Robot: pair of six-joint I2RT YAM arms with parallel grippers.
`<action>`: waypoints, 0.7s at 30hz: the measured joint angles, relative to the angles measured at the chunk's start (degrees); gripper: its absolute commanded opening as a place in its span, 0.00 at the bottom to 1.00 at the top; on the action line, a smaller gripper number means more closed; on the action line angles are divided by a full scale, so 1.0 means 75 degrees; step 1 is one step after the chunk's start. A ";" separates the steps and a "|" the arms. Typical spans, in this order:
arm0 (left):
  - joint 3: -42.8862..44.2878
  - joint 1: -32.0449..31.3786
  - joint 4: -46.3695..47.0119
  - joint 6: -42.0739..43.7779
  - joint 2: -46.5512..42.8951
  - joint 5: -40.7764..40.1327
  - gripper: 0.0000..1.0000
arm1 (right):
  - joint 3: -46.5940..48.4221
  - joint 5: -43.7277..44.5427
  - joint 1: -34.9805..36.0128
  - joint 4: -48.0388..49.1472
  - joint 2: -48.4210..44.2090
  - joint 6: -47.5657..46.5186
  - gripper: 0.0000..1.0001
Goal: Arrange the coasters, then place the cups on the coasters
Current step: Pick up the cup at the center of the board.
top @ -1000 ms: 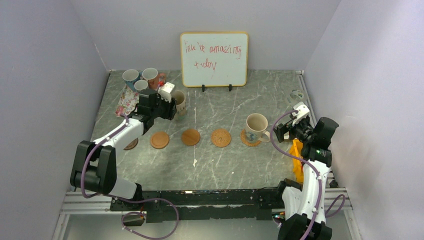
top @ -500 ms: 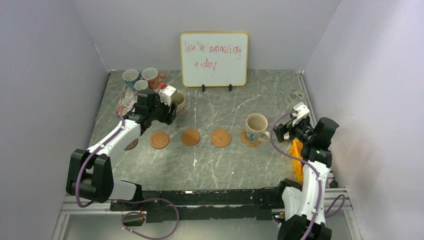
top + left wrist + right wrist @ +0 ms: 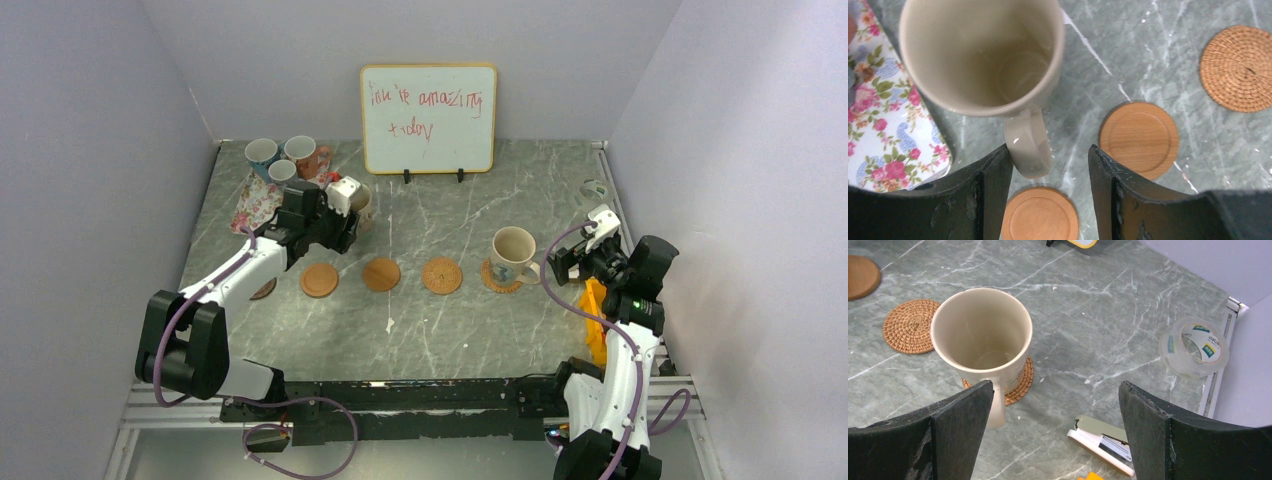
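While the left arm (image 3: 245,268) is stretched over the worktop (image 3: 450,330) to the left of the whiteboard (image 3: 428,118), the left gripper (image 3: 1049,148) is released. Its jaws stand on both sides of the handle (image 3: 1028,150) of a cream mug (image 3: 983,55); one jaw is right at the handle and the other is clearly apart from it. This mug is upright, just beside the floral tray (image 3: 883,135), and not on any coaster.

Further left of the whiteboard, near the tray's far end, the blue-handled cup (image 3: 261,152), the orange-brown cup (image 3: 300,152) and the small grey cup (image 3: 282,170) stand close together.

In front of the whiteboard the coasters lie in one row. From the left come a dark brown coaster (image 3: 264,290), partly hidden under the left arm, then the first wooden coaster (image 3: 319,280), the second wooden coaster (image 3: 381,274) and a woven coaster (image 3: 441,275). The last woven coaster (image 3: 1020,385) lies to the whiteboard's right, and the second cream mug (image 3: 980,335) stands on it.

Right of the whiteboard, the right gripper (image 3: 1056,385) is released wide; it faces that mug and does not touch it.
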 measured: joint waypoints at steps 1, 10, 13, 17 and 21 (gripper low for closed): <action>0.0000 -0.0090 -0.0006 0.0009 0.0000 0.0000 0.61 | 0.0000 0.0000 0.0000 0.0000 0.0000 0.0003 0.99; 0.0227 -0.0935 -0.0157 0.0195 0.0064 0.0085 0.62 | 0.0000 0.0000 0.0000 0.0000 0.0000 0.0000 1.00; 0.0382 -0.1137 -0.0154 0.0207 0.0221 0.0079 0.61 | 0.0000 0.0003 0.0000 0.0000 0.0000 0.0003 1.00; 0.0624 -0.1358 -0.0152 0.0219 0.0586 0.0064 0.61 | 0.0000 0.0003 0.0000 0.0000 0.0000 0.0012 1.00; 0.0711 -0.1545 -0.0160 0.0323 0.0816 0.0023 0.61 | 0.0000 0.0009 0.0000 0.0009 0.0000 0.0096 1.00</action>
